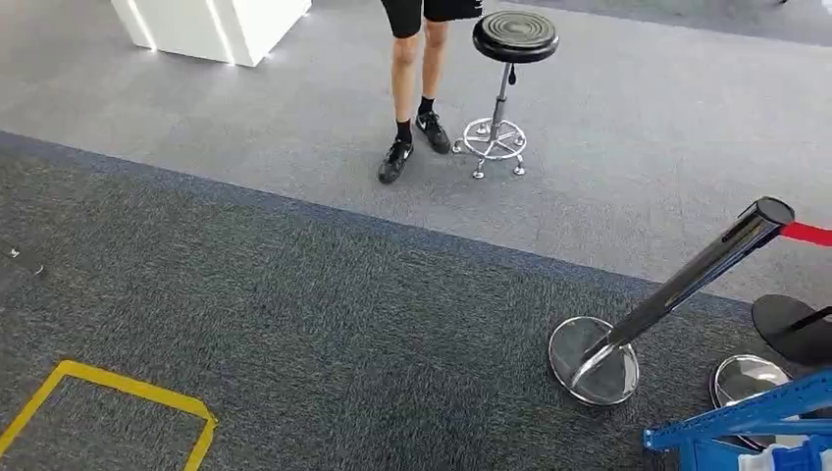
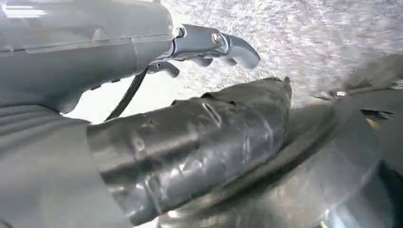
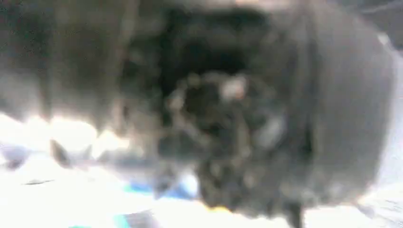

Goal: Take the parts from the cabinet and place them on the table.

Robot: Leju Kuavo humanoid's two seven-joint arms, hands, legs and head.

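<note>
My left hand (image 2: 209, 50) hangs over grey carpet in the left wrist view, its grey thumb and darker fingers loosely apart with nothing in them. The right wrist view is badly blurred: a dark mass (image 3: 228, 118) sits close to the lens, and I cannot make out how that hand's fingers lie. The head view looks down at carpet floor.
A person's legs (image 1: 412, 88) stand ahead beside a black round stool (image 1: 512, 39). A leaning chrome barrier post (image 1: 677, 289) with a red belt (image 1: 809, 234) and round bases stands right. A blue frame (image 1: 746, 422) juts in at bottom right. White counter (image 1: 211, 25) far left; yellow floor tape (image 1: 118, 388).
</note>
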